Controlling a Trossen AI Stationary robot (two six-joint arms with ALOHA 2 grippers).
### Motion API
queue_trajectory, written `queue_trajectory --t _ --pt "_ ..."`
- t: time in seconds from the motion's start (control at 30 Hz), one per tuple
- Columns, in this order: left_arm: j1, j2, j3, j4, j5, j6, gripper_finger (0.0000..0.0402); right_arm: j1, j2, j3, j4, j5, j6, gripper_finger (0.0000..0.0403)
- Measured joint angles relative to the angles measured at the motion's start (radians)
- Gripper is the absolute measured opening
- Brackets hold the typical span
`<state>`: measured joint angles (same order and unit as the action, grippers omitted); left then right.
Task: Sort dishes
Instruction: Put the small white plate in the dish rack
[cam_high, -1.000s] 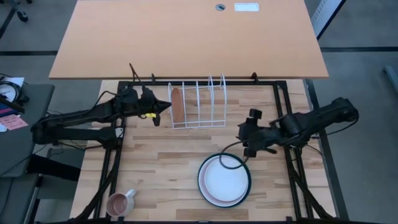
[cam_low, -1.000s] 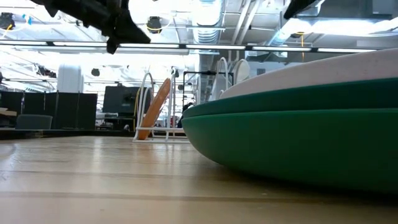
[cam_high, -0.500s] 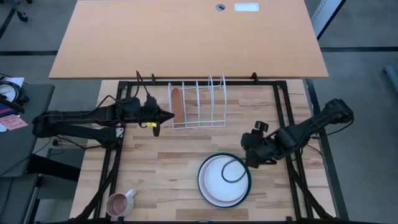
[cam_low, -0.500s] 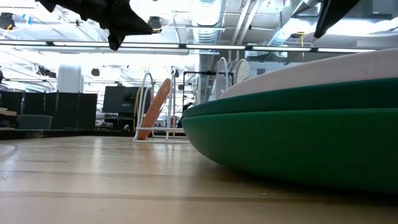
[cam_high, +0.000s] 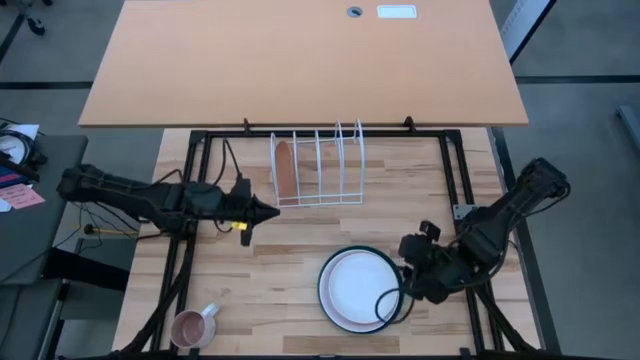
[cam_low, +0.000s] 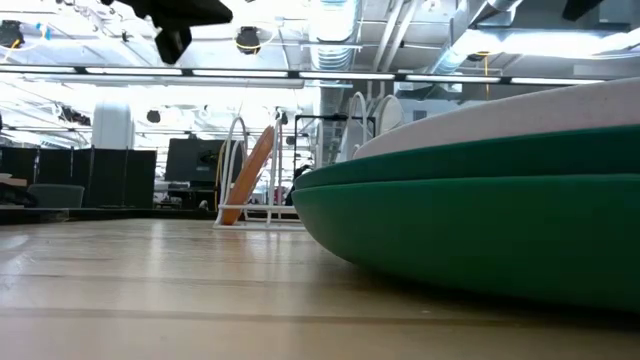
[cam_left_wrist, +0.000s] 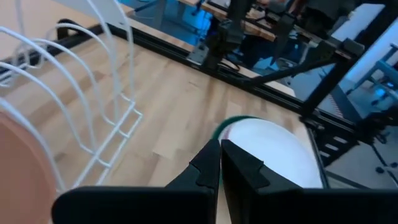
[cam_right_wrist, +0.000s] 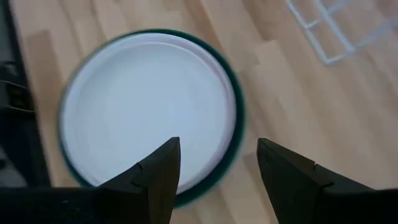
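Right gripper (cam_right_wrist: 214, 180) partly open, holding nothing, poised over the plate stack's edge.
White plate (cam_high: 360, 288) tops the stack beneath its fingers; left gripper (cam_high: 262, 212) (pinched shut, empty) waits beside the rack (cam_high: 318, 165), orange-brown plate (cam_high: 285, 167) inside.

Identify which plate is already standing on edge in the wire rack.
The orange-brown plate, upright in the white wire rack's leftmost slot. The others lie flat in a stack, white plate topmost.
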<state>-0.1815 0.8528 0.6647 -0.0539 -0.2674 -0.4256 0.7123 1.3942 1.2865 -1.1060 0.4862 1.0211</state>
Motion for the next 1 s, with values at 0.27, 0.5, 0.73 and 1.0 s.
queue_trajectory --t 0.27,0.5,0.73,1.0 --pt "-0.162 0.0 0.0 -0.001 -0.105 -0.035 0.001 0.002 0.086 0.0 0.055 -0.013 -0.004 0.0217" --pt "-0.206 0.0 0.0 -0.068 -0.115 -0.035 0.001 -0.033 0.17 0.0 0.054 -0.045 0.046 0.0217" --pt "-0.206 0.0 0.0 -0.154 -0.164 -0.007 0.001 -0.073 0.275 0.0 0.053 -0.159 0.117 0.0217" --pt "-0.206 0.0 0.0 -0.195 -0.18 -0.002 0.001 -0.136 0.358 0.0 0.052 -0.249 0.141 0.0217"
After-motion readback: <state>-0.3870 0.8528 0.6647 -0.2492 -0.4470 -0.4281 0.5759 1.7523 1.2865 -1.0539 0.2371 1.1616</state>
